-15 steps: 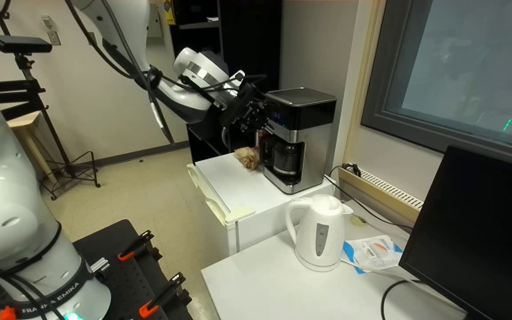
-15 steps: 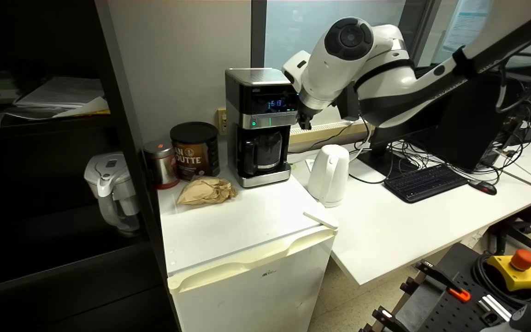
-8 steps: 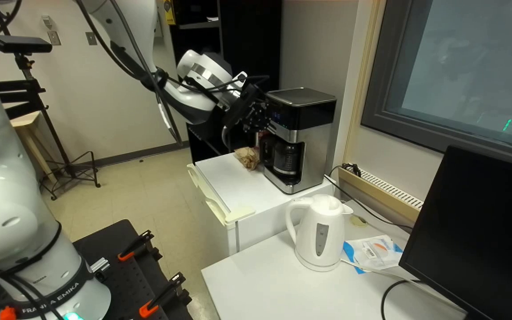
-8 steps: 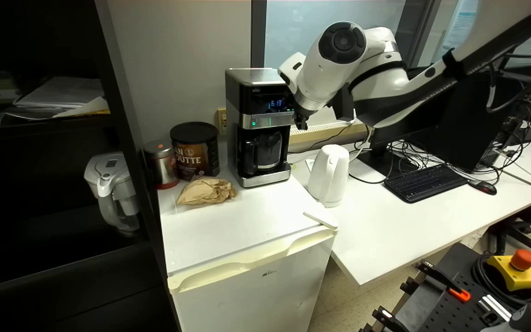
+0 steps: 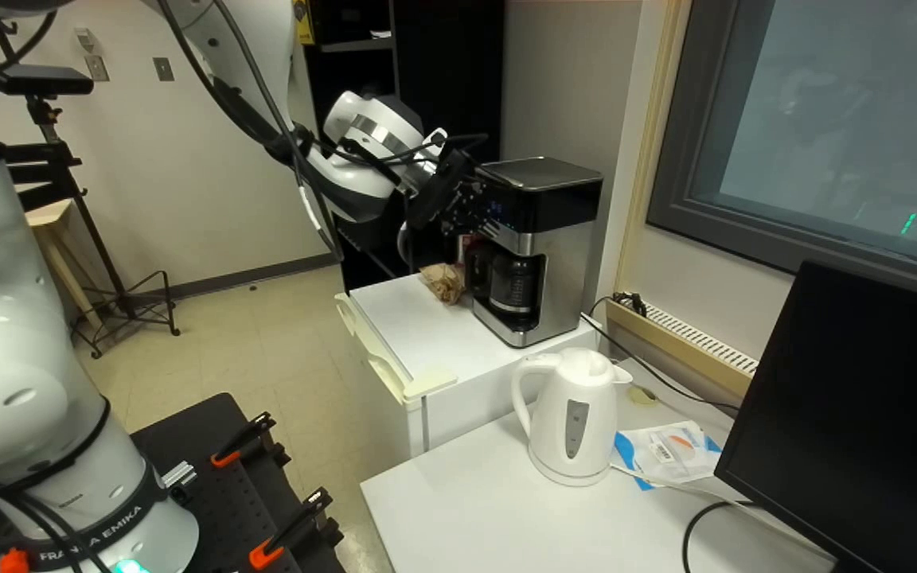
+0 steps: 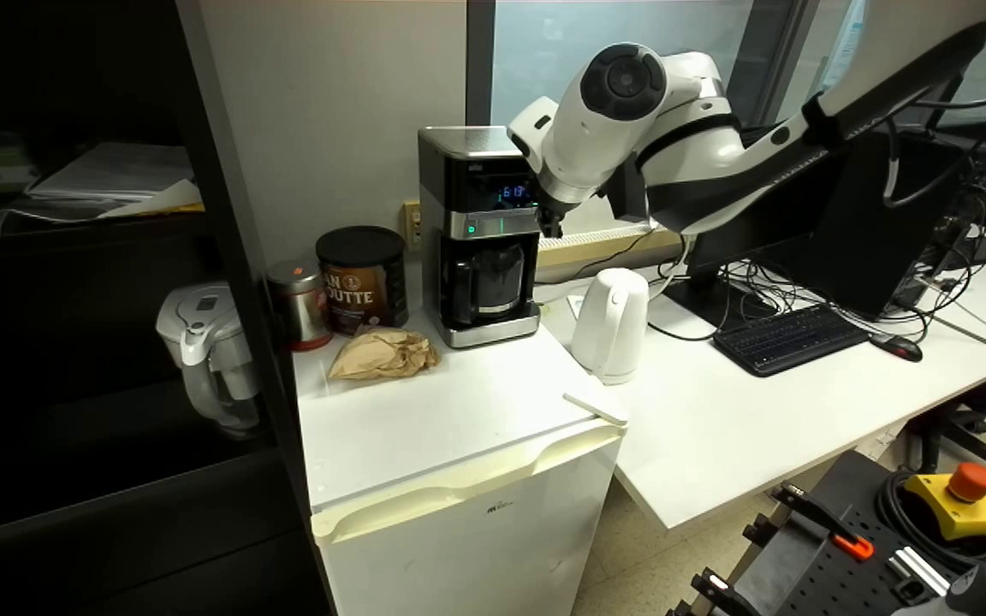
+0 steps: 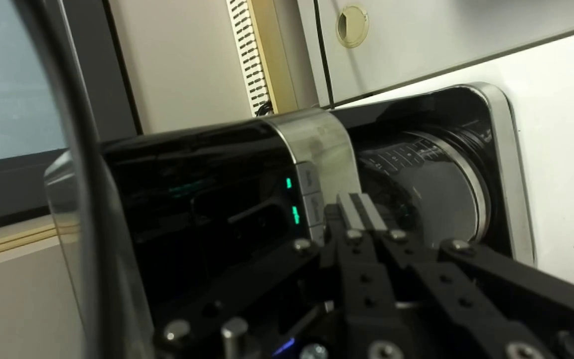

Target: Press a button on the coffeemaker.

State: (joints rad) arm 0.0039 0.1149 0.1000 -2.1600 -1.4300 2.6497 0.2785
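The black and steel coffeemaker [image 6: 435, 222] stands on a white fridge top; it shows in an exterior view [image 5: 566, 278] and fills much of the wrist view [image 7: 202, 189]. Its dark glass carafe [image 6: 497, 282] sits inside. In the wrist view, steel buttons [image 7: 315, 208] line the front band beside green lights [image 7: 295, 214]. My gripper [image 7: 360, 212] is shut and empty, its fingertips over the lower edge of the band, just beside the buttons. In both exterior views the gripper [image 5: 493, 229] [image 6: 551, 228] is at the coffeemaker's front; I cannot tell whether it touches.
A white kettle [image 5: 578, 422] stands on the desk beside the fridge. A brown paper bag [image 6: 383, 353], a coffee can [image 6: 363, 282] and a metal canister [image 6: 300, 304] stand beside the coffeemaker. A black monitor [image 5: 864, 414] is on the desk.
The arm and shut gripper have moved a little along and toward the coffeemaker's front, leftward in one exterior view and slightly rightward in the other. The coffeemaker and other objects have not moved.
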